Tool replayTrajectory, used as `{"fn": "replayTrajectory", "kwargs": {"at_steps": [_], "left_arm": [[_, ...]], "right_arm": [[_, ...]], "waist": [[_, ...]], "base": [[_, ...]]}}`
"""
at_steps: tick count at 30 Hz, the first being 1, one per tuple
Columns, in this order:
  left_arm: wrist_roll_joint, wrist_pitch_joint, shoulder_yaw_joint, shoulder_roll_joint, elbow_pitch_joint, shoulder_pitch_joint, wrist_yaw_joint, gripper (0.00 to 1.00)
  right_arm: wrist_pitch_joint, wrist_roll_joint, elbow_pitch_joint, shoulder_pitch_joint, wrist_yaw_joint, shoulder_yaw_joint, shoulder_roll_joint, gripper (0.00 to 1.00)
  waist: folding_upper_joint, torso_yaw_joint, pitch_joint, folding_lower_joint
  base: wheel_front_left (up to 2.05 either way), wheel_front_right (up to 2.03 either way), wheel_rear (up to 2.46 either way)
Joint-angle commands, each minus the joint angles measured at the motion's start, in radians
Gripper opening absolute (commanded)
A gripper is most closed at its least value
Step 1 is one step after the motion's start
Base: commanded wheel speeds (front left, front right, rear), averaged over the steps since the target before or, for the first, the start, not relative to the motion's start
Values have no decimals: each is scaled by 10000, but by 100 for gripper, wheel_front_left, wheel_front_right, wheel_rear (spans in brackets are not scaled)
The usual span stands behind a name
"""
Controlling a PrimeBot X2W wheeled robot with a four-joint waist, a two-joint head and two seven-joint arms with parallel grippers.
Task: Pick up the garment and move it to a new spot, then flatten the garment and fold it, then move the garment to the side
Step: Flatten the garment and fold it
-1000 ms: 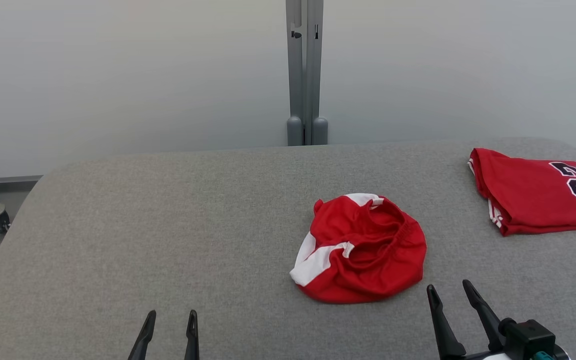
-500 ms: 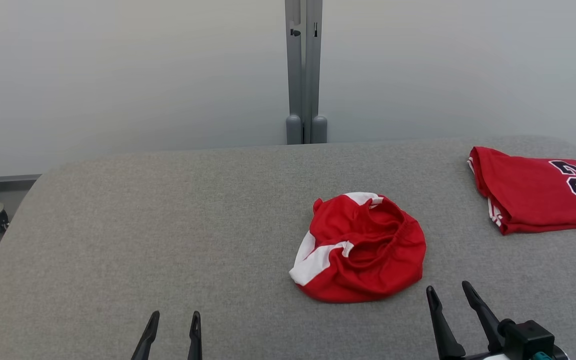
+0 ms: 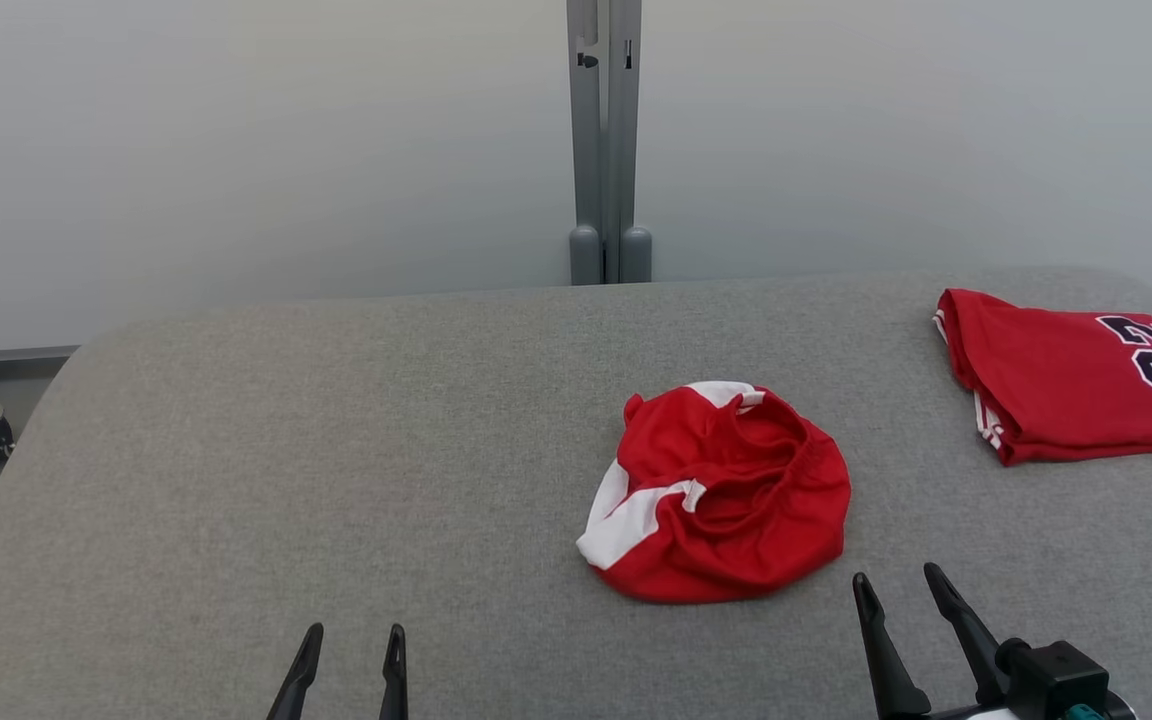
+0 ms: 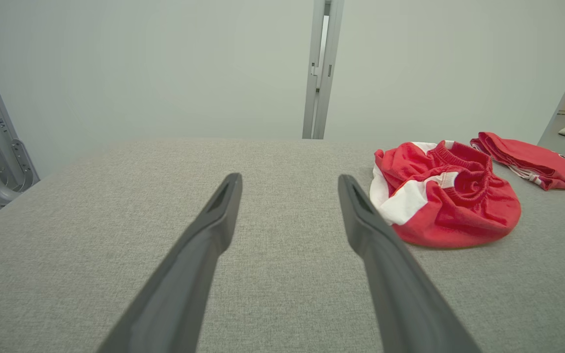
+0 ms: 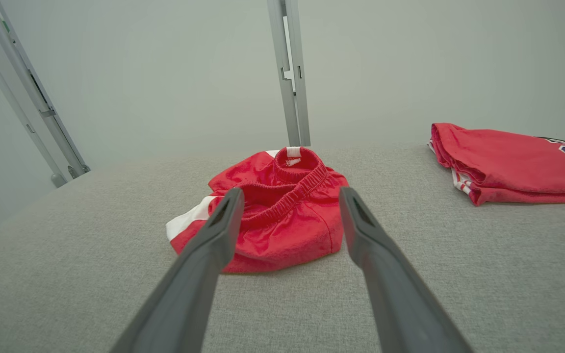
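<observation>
Shorts (image 3: 726, 495) bunched mid-frame, untouched.
Left gripper (image 3: 355, 632) and right gripper (image 3: 895, 574) gape empty; pinch one layer and you may drag them into the jersey (image 3: 1066, 375), upper right.

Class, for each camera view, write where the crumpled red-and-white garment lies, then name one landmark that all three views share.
Head view: the crumpled garment lies right of centre, in the lower half, on the table.
Left wrist view: the garment sits right of centre, at mid-height.
Right wrist view: the garment sits near the centre.
Shared landmark: the grey upright post behind the table.
</observation>
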Motion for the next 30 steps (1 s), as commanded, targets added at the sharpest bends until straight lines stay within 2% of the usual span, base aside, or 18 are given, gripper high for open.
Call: {"fn": "replayTrajectory", "kwargs": {"at_steps": [1, 11, 17, 22, 26, 30], "left_arm": [[98, 4, -16, 3, 0, -178, 23, 100], [69, 4, -668, 3, 349, -1189, -367, 100], [-222, 4, -1763, 12, 1332, -2867, -643, 100], [-336, 139, -3222, 15, 2766, -5071, -825, 100], [-934, 516, -4401, 33, 3624, -6907, -871, 100], [-2427, 1338, -5279, 13, 4273, -8423, -536, 100]], "right_arm": [[0, 51, 22, 26, -7, -1, 11, 100], [0, -44, -15, -323, -7, 117, -134, 100], [0, -102, -32, -614, -7, 137, -305, 100], [0, -149, -174, -1064, -7, 242, -438, 100], [0, -198, -279, -1448, -7, 273, -507, 100], [0, -219, -361, -1818, -7, 311, -476, 100]], "waist": [[0, -14, 19, 0], [0, -466, 611, 0], [0, -947, 1286, 0], [0, -1334, 2309, 0], [0, -1546, 3185, 0], [0, -1812, 3849, 0]], "base": [[0, 0, 0], [0, 0, 0], [0, 0, 0], [0, 0, 0], [0, 0, 0], [0, 0, 0]]}}
